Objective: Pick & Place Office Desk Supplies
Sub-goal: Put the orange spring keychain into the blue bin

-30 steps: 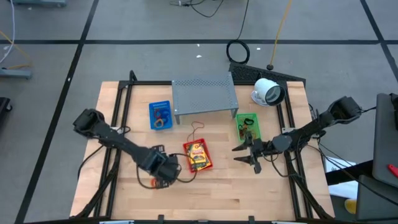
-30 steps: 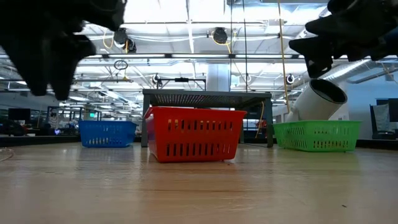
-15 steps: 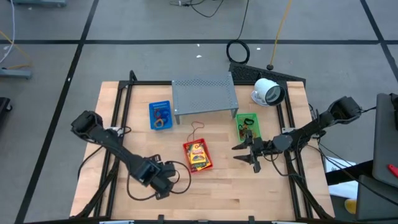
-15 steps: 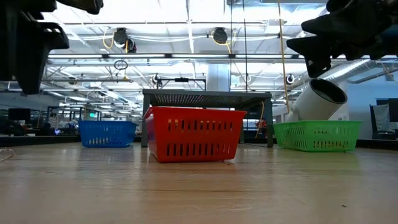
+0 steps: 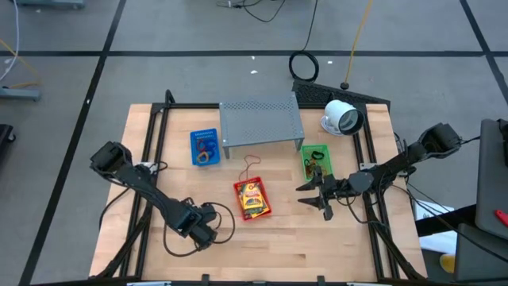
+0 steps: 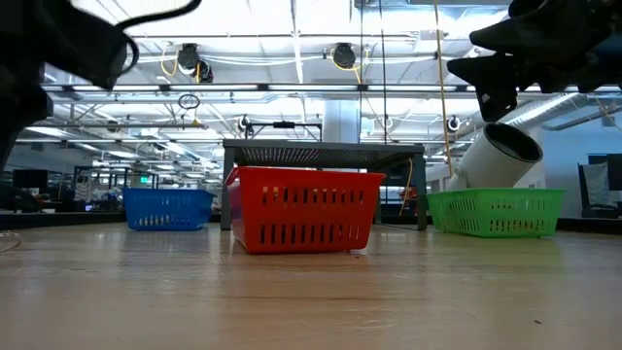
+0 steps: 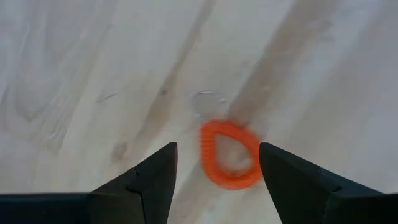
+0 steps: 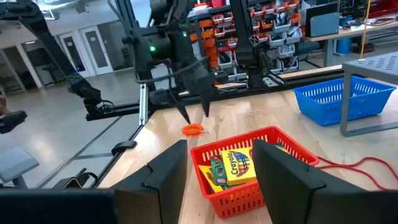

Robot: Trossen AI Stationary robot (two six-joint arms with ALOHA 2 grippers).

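Note:
My left gripper (image 7: 217,177) is open and points down at the near-left part of the table (image 5: 198,228). A small orange rubber-band loop (image 7: 229,154) lies flat on the wood between its two fingers and just ahead of them, touching neither. The right wrist view shows that loop (image 8: 193,129) under the left gripper. My right gripper (image 8: 214,180) is open and hovers right of the red basket (image 5: 252,199), which holds yellow packets with green labels (image 8: 235,163). In the low view the right gripper (image 6: 525,53) hangs well above the table.
A blue basket (image 5: 205,147) with small items stands far left. The grey perforated shelf (image 5: 260,121) is at the far middle, with a green basket (image 5: 316,161) and a white round device (image 5: 341,117) to its right. A thin red loop (image 5: 252,165) lies behind the red basket. Bare wood runs along the near edge.
My left gripper has moved away from the red basket toward the table's near-left, and now stands over the orange loop. The right arm has kept still.

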